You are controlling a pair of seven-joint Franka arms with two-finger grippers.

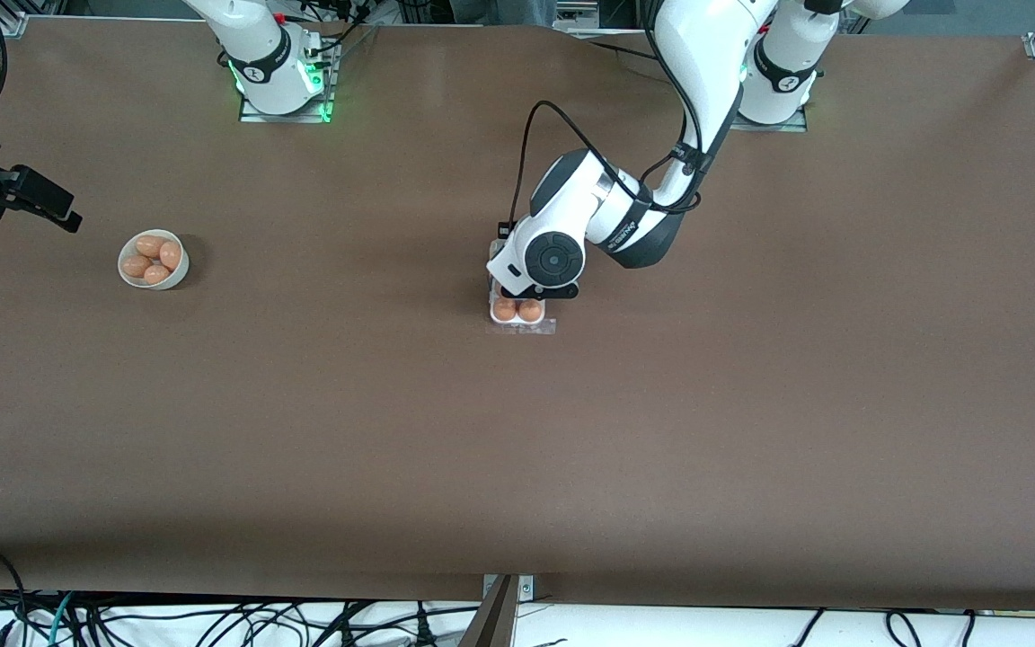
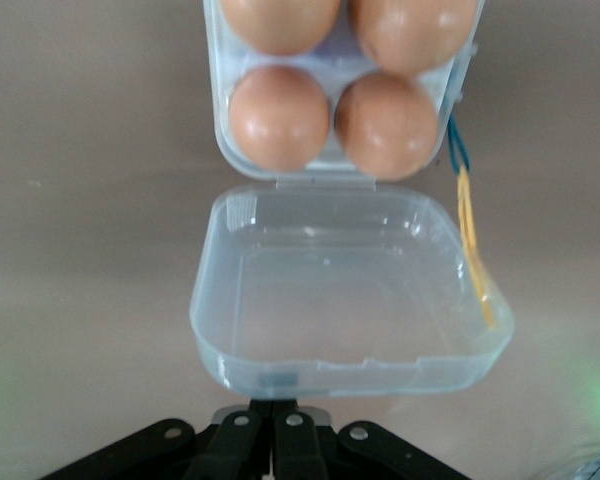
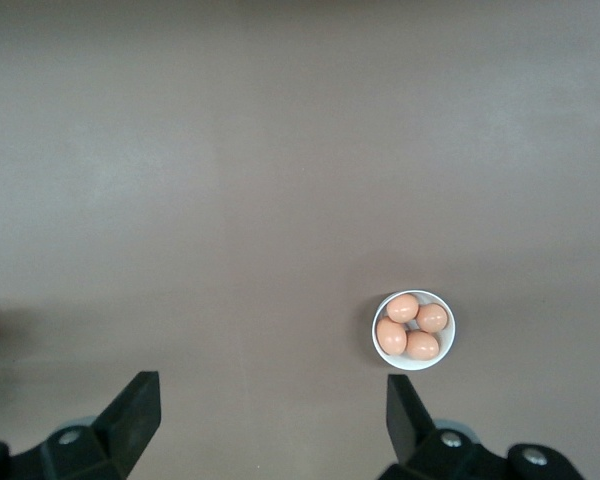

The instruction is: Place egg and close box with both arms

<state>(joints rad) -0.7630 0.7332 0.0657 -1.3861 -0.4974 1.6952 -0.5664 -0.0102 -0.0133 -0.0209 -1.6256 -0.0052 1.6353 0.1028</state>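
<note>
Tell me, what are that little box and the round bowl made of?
The small square egg box looks like thin clear plastic, glossy: the table shows through its open lid. The round white bowl holding four brown eggs looks smooth; ceramic or plastic, hard to tell.

Tan-brown eggs (image 2: 280, 117) in clear box (image 2: 350, 300) (pale tray); same-coloured eggs in white bowl (image 3: 414, 362); brown table (image 1: 517, 431); black grippers, white arms.

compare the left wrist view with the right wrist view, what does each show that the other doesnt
Only the left wrist view shows the box with its clear lid swung open and four eggs filling its cells, with the left pincer shut at the lid's edge. Only the right wrist view shows the white bowl holding four eggs and the open right pincer. Both show the brown table.
</note>
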